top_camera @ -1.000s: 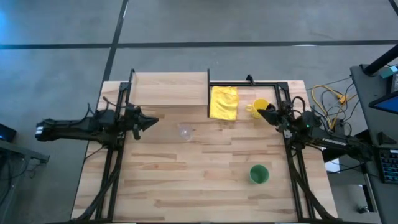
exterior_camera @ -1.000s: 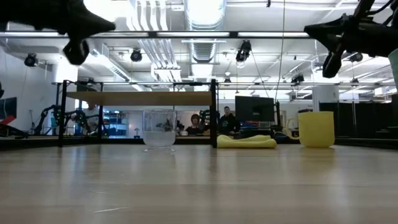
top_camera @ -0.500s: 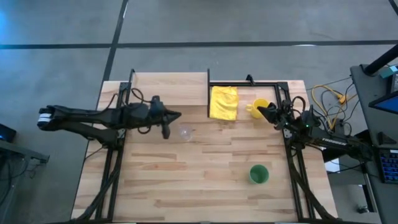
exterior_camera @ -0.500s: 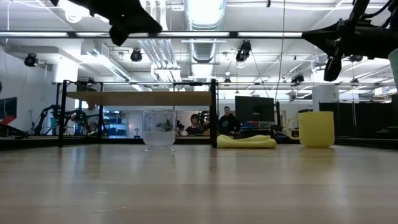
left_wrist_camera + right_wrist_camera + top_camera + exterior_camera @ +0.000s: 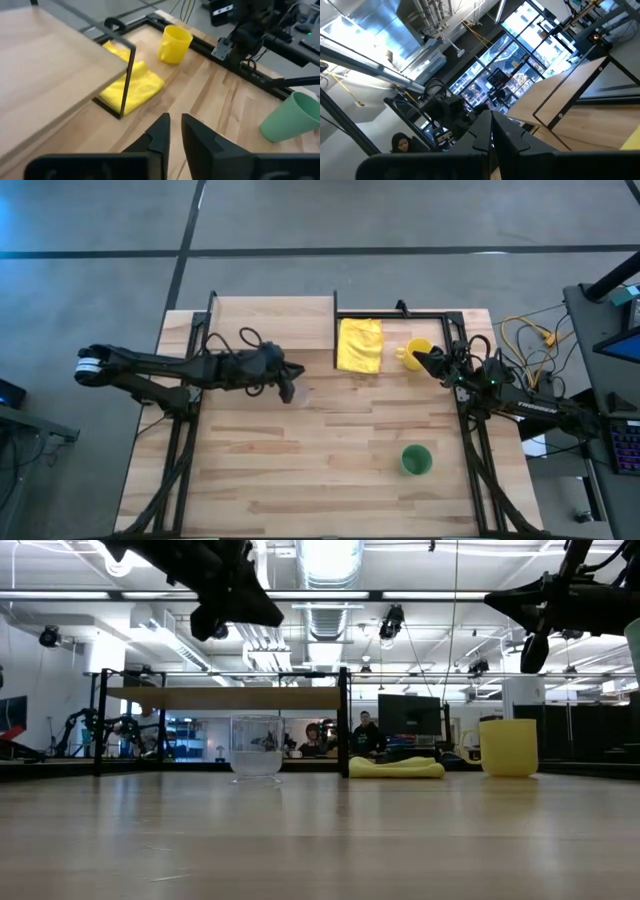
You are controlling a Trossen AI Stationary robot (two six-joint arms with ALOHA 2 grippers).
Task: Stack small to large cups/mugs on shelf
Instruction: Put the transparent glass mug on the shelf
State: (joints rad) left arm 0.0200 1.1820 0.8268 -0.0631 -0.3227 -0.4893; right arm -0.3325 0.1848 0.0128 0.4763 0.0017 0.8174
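The clear glass cup stands on its base on the tabletop in front of the shelf; it also shows in the low view. My left gripper hovers high above the table just left of the cup, its fingers a narrow gap apart and empty. The yellow mug stands at the far right beside the yellow cloth. My right gripper is shut and empty, held high next to the mug. The green cup stands upright near the right front.
The shelf's black frame bars stand upright between the board and the cloth. Black rails run along the table's left and right sides. Cables lie off the table's right edge. Bare tabletop lies in the middle and front.
My left gripper has swung from the table's left rail toward the right, ending just beside the glass cup, staying high above the table. The cups and my right gripper have kept still.
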